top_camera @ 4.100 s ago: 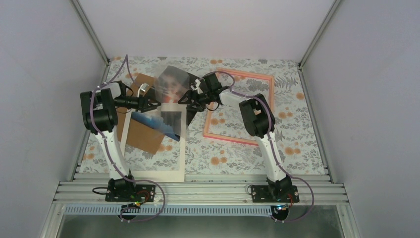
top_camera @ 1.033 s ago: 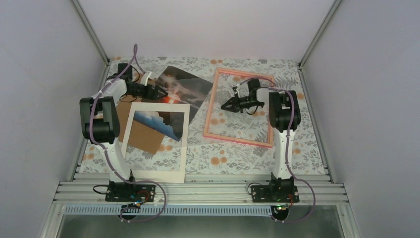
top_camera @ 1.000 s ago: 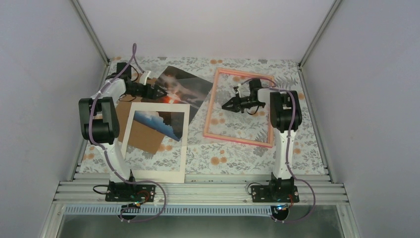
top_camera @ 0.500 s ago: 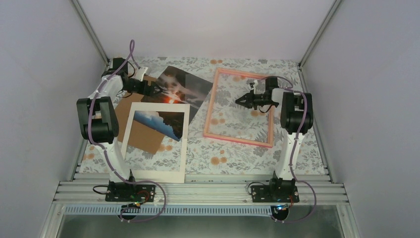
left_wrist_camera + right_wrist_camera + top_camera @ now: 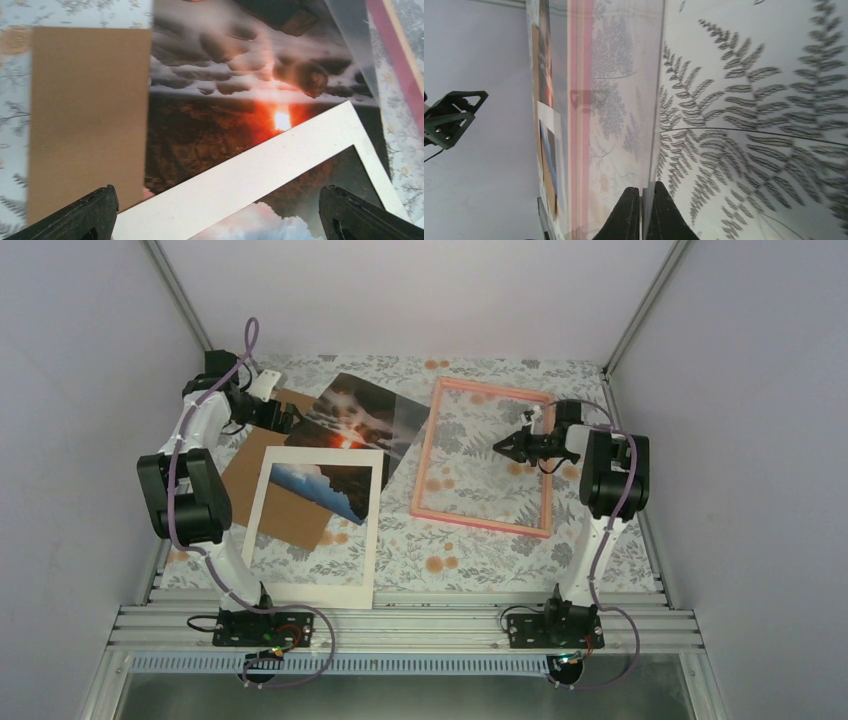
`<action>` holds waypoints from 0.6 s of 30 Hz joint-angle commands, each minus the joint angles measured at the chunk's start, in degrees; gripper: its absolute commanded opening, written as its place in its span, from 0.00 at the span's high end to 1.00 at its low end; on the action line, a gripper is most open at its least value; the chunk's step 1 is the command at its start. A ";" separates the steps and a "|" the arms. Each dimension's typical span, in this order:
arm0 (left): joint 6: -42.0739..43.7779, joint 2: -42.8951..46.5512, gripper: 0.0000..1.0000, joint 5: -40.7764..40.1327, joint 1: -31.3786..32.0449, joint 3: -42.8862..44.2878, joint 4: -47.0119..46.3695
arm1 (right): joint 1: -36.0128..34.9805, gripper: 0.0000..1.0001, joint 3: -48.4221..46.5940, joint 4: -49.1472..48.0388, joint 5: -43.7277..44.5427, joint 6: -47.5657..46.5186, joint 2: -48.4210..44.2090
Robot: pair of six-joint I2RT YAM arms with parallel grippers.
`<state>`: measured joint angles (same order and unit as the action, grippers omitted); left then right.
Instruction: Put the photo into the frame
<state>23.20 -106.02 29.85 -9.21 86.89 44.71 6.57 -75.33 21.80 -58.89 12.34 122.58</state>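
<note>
My left gripper (image 5: 220,212) hangs spread wide above the glossy rectangular sunset print (image 5: 365,425), which lies face up toward the far left of the floral-patterned surface (image 5: 480,560). The print overlaps the plain brown board (image 5: 250,465), and its near corner is tucked under the white card mat with a rectangular window (image 5: 300,593). Just to the print's right lies the thin pink rectangular frame with a clear pane (image 5: 480,524). My right gripper (image 5: 642,194) sits over the frame's right half, pressed together, and I cannot tell whether it pinches the pane's edge.
</note>
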 commanded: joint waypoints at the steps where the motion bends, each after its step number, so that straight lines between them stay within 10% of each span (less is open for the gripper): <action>1: 0.37 -0.41 0.00 -1.98 -0.86 3.29 1.06 | 1.60 0.96 1.60 -2.66 3.70 0.58 -3.18; 18: -0.79 -3.97 0.00 -0.62 -0.81 6.73 0.86 | 4.37 0.96 3.67 -1.09 7.36 -2.19 -4.73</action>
<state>22.92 -109.45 28.67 -10.00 92.14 45.15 10.61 -72.29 20.53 -52.53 12.01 119.74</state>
